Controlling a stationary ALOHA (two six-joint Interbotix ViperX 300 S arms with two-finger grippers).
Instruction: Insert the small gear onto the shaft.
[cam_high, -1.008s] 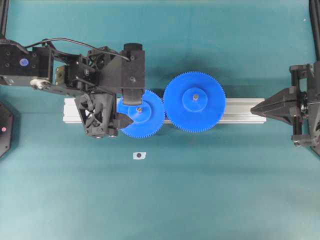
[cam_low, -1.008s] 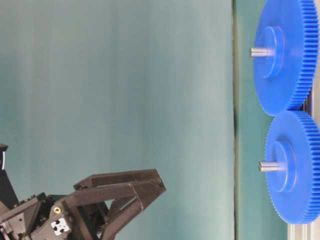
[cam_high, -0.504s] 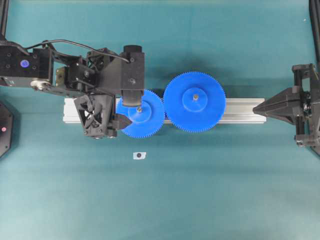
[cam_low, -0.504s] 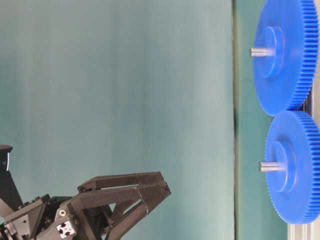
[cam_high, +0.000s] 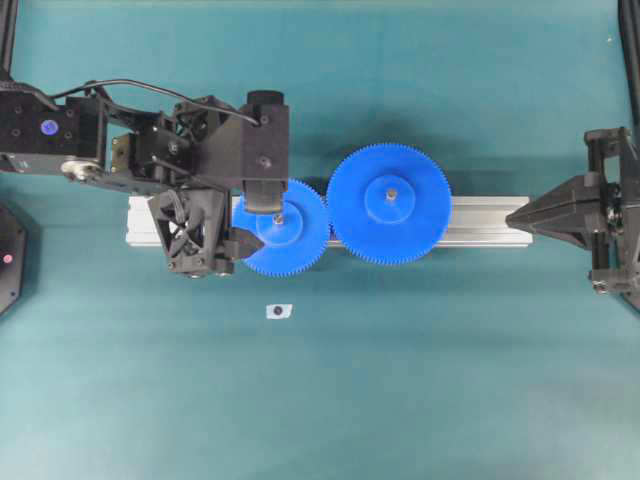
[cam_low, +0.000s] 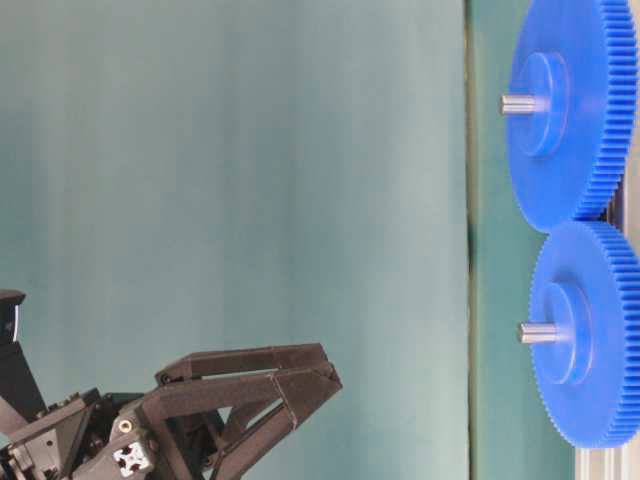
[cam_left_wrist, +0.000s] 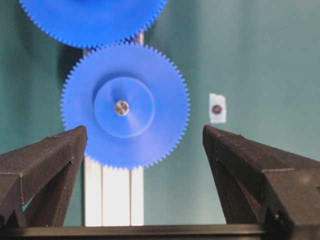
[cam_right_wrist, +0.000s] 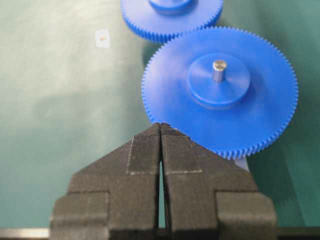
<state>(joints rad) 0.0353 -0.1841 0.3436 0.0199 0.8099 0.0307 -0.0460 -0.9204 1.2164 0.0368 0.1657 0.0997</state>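
Note:
The small gear (cam_high: 300, 240) is blue and sits on the rail with the silvery shaft (cam_left_wrist: 122, 107) poking through its hub. Its teeth meet the larger blue gear (cam_high: 420, 200). It also shows in the left wrist view (cam_left_wrist: 160, 100) and the table-level view (cam_low: 600, 340), where the shaft (cam_low: 537, 333) stands out of the hub. My left gripper (cam_high: 255, 220) is open and empty. It hangs above the small gear's left side, clear of it (cam_low: 325, 370). My right gripper (cam_high: 512, 215) is shut and empty at the rail's right end.
The aluminium rail (cam_high: 480, 220) lies left to right across the teal mat. A small white tag with a dark spot (cam_high: 279, 311) lies on the mat in front of the small gear. The larger gear has its own grey pin (cam_right_wrist: 218, 67).
My right gripper has drawn back slightly to the right. My left gripper shifted a little above the small gear one second ago and has held still since. The gears have not moved.

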